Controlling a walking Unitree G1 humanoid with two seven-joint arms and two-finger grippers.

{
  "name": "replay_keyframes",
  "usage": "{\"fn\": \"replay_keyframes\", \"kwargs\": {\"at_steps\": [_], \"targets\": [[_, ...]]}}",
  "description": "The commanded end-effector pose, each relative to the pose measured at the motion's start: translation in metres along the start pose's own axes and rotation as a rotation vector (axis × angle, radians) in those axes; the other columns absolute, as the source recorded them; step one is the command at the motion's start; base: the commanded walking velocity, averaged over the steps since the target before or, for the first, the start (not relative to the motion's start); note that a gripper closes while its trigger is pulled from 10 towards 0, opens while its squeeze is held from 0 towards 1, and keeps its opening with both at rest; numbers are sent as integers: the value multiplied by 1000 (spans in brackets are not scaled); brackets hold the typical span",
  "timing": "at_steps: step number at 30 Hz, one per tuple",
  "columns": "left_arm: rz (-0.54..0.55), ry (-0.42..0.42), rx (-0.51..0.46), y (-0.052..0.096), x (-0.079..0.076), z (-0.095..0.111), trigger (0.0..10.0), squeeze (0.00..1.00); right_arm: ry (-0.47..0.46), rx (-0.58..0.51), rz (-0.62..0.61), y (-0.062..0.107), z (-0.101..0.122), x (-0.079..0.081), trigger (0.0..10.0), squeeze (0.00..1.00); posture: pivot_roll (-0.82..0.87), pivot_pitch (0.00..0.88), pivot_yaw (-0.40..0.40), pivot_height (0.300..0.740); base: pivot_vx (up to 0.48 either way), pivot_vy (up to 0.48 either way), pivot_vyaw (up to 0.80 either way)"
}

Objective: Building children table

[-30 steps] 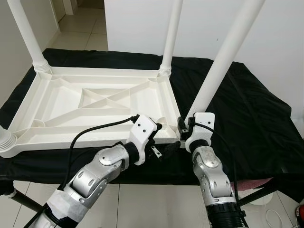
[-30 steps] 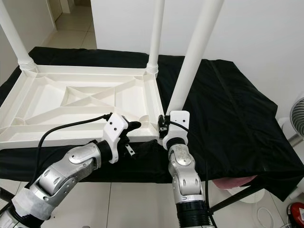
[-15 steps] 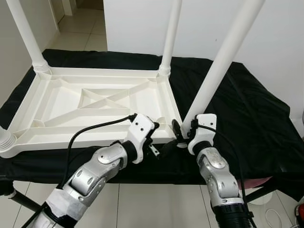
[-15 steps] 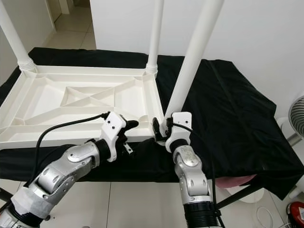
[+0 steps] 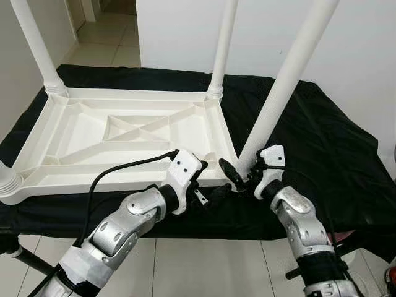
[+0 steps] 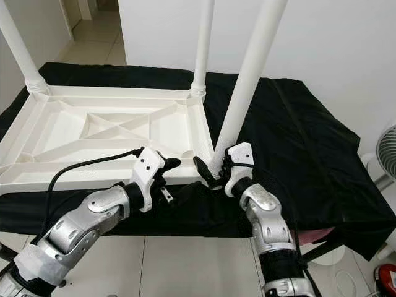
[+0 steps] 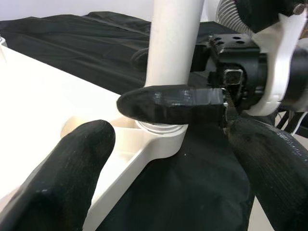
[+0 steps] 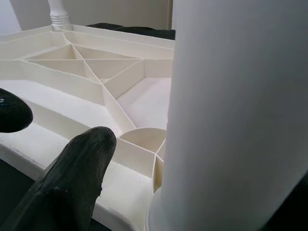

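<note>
The white children's table (image 5: 74,133) lies upside down on a black cloth. A white leg (image 5: 284,80) stands in its near right corner socket (image 7: 161,139), leaning slightly right. My right gripper (image 5: 242,174) is open around the base of this leg. One of its fingers (image 5: 229,172) sits just left of the leg with a small gap; the other is hidden behind the leg. My left gripper (image 5: 210,180) is open at the table's near rim, left of that corner. One left finger (image 5: 204,166) is over the rim and the other is held above the cloth.
Three more legs stand in the table: far left (image 5: 37,49), far right (image 5: 223,43), and a base at the near left (image 5: 7,182). The black cloth (image 5: 322,142) hangs over the work surface's front edge above a tiled floor. A fan (image 6: 387,154) stands at the right.
My right wrist has swung out to the right and its fingers have spread off the leg's base. The leg stays standing in its socket. The left arm has barely moved.
</note>
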State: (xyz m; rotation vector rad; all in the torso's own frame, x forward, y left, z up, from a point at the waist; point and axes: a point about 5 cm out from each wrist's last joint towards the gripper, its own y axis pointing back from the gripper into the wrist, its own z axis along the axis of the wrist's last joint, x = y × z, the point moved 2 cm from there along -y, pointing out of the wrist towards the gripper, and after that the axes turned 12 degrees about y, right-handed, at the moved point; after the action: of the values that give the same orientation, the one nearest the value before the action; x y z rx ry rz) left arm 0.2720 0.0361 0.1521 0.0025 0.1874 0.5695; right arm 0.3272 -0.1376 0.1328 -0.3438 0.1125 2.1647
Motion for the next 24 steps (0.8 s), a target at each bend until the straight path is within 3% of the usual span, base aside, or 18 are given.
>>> {"fn": "replay_keyframes", "kwargs": {"at_steps": [1, 12, 13, 14, 16, 18, 19, 24], "targets": [[-203, -14, 36, 1, -21, -4, 10000, 0, 27, -3, 61, -2, -4, -5, 10000, 0, -21, 0, -59, 740, 0, 0, 0], [-206, -5, 42, 0, -22, -4, 10000, 0, 59, 13, 138, -10, -8, -12, 10000, 0, -20, 0, -53, 740, 0, 0, 0], [-203, -11, 40, 0, -21, -3, 10000, 0, 56, 23, 153, -12, -10, -12, 8118, 0, -20, 0, -53, 740, 0, 0, 0], [-201, -14, 39, 0, -20, -3, 10000, 0, 54, 26, 165, -13, -12, -13, 8118, 0, -19, 0, -53, 740, 0, 0, 0], [-198, -18, 36, -1, -20, -2, 10000, 0, 52, 32, 183, -14, -16, -12, 3765, 0, -19, 0, -54, 740, 0, 0, 0], [-197, -19, 35, -1, -20, -2, 10000, 0, 52, 32, 188, -15, -18, -12, 3765, 0, -19, 0, -54, 740, 0, 0, 0], [-196, -21, 33, -2, -19, -1, 10000, 0, 43, 39, 187, -15, -21, -11, 39, 0, -19, 0, -55, 740, 0, 0, 0], [-190, -22, 28, -3, -17, 1, 10000, 0, 24, 43, 190, -14, -26, -8, 0, 0, -19, 0, -56, 740, 0, 0, 0]]}}
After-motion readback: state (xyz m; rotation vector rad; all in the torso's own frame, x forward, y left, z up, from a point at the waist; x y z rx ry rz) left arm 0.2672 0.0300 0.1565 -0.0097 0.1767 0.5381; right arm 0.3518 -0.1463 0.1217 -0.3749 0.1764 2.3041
